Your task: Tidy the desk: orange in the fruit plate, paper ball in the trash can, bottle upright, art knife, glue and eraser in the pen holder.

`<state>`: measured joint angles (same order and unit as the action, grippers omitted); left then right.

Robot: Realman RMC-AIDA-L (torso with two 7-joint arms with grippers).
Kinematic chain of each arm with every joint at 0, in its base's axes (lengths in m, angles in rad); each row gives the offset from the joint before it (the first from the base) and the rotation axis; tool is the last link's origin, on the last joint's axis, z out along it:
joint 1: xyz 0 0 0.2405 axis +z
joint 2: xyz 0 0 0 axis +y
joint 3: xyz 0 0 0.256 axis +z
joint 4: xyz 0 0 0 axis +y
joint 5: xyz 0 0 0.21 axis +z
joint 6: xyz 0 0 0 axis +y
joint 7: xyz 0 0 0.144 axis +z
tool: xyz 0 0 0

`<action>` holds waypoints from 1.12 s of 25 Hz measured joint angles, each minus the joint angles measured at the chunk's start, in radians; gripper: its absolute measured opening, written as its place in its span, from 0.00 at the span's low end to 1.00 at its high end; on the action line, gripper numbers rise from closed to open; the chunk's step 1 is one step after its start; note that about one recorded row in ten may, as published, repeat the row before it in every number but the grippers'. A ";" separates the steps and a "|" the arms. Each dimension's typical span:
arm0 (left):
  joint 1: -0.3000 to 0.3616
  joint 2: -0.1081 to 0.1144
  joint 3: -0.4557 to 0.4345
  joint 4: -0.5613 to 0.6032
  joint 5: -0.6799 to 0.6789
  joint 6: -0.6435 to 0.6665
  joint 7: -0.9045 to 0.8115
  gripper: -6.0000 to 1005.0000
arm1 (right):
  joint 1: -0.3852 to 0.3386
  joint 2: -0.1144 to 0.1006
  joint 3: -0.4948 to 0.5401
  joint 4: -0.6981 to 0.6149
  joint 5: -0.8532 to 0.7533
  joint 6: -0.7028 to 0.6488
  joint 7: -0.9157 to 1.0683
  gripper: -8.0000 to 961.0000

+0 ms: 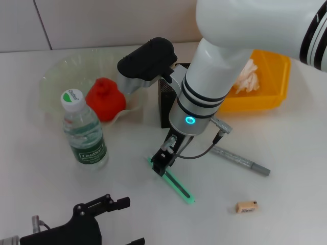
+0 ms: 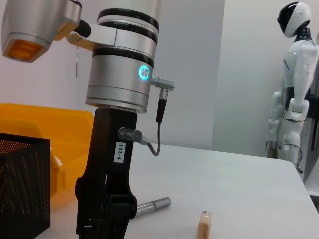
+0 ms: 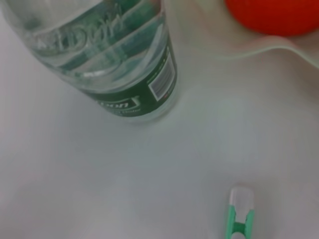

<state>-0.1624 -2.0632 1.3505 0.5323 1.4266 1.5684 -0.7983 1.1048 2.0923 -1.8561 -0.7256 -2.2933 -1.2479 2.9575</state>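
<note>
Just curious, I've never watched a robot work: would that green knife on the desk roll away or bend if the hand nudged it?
The green art knife looks flat and slim, so it would probably slide, not roll. It seems rigid plastic, unlikely to flop. The right hand sits at its end.

The bottle has a green label with the word "Cestbon". The right gripper has a small sticker that says "103-4".

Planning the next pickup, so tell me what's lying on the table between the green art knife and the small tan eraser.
Nothing: in the head view, only bare white tabletop separates the green art knife from the small tan eraser.
</note>
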 joint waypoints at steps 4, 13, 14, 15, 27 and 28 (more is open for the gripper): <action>-0.006 -0.001 0.001 -0.015 0.000 -0.001 0.004 0.78 | -0.002 0.000 0.000 0.006 0.001 -0.005 0.000 0.31; -0.017 -0.002 0.001 -0.031 0.000 0.000 0.006 0.78 | 0.001 0.000 0.000 0.008 0.002 -0.007 0.000 0.30; -0.017 -0.002 0.001 -0.031 0.000 0.000 0.006 0.78 | 0.002 0.000 0.000 0.010 0.002 -0.007 0.000 0.30; -0.018 -0.002 0.001 -0.031 0.000 0.000 0.006 0.78 | 0.002 0.000 0.000 0.010 0.002 -0.007 0.000 0.30; -0.021 -0.001 0.001 -0.031 0.000 0.001 0.008 0.78 | 0.008 0.000 0.001 0.023 0.013 -0.003 0.000 0.21; -0.021 -0.001 0.001 -0.031 0.000 0.001 0.008 0.78 | 0.010 0.000 0.001 0.025 0.018 -0.001 0.000 0.21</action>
<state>-0.1838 -2.0647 1.3514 0.5017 1.4266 1.5690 -0.7902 1.1145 2.0923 -1.8555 -0.7001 -2.2758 -1.2491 2.9575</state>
